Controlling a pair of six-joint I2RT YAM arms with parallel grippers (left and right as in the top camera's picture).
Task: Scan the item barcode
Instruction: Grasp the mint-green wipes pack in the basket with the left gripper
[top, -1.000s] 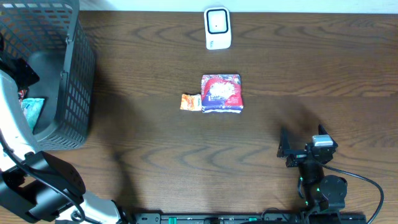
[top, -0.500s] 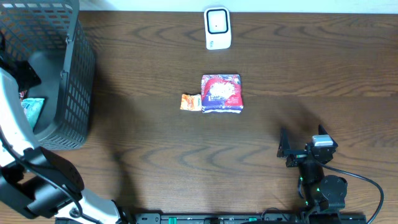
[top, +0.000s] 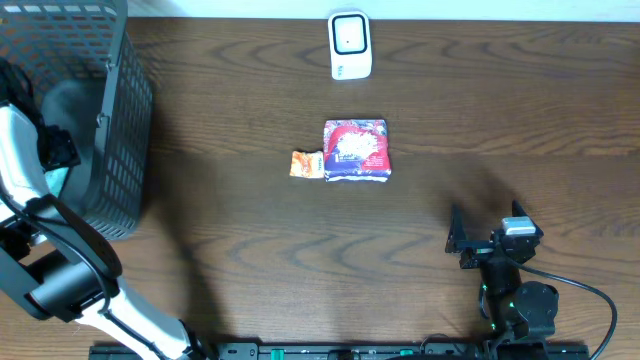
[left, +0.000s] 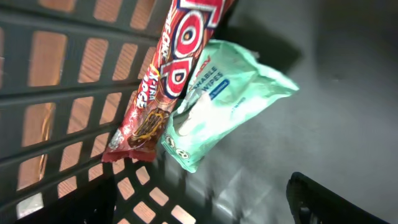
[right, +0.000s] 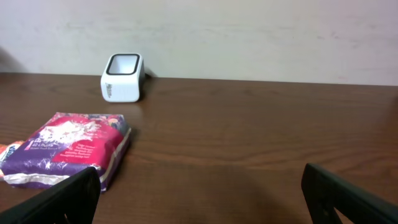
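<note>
Dark wood-grain bench (top: 250, 230), pale wall (right: 249, 31) along its far edge.

- Basket (top: 125, 130): black mesh, far left corner of the bench.
- Left end effector (left: 196, 186): reaches down inside the basket, fingers spread, nothing between them.
- Red snack wrapper (left: 165, 81): inside the basket, leaning along the mesh wall, just ahead of the left end effector and clear of its fingers.
- Wipes pack (left: 230, 99): mint green, on the basket floor, touching the wrapper, which overlaps its left edge; also ahead of the fingers, not touched by them.
- Scanner (top: 350, 45): small and white, far centre, close to the wall.
- Purple packet (top: 356, 150): flat at mid-bench, nearer than the scanner.
- Orange sachet (top: 306, 164): small, just beside the purple packet's left edge.
- Right end effector (right: 200, 174): near right of the bench, fingers spread wide, holding nothing, facing the far wall; well apart from the purple packet, which lies far and left of it.
</note>
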